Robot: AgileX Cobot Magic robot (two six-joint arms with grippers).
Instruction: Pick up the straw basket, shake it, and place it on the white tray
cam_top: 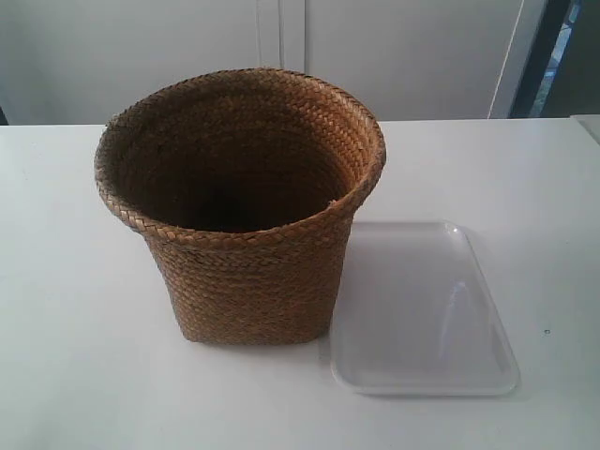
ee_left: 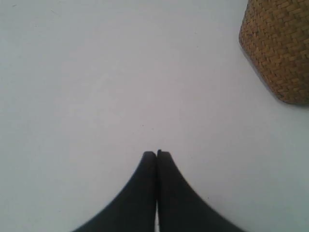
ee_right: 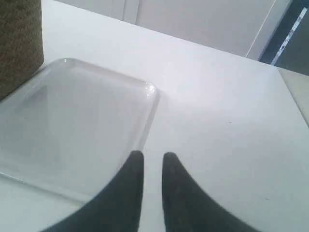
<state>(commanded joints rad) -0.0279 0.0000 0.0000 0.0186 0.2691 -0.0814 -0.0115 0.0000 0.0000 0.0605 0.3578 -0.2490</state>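
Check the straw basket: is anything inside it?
The straw basket shows only its own woven inner wall, darkening downward. No item is visible, but the near rim covers the front of its floor and the rest is in shadow.

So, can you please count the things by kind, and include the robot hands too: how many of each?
straw basket: 1
white tray: 1
robot hands: 2, the left hand and the right hand
Total: 4

Left fingers (ee_left: 145, 176) pressed together; right fingers (ee_right: 131, 176) slightly parted (both empty).
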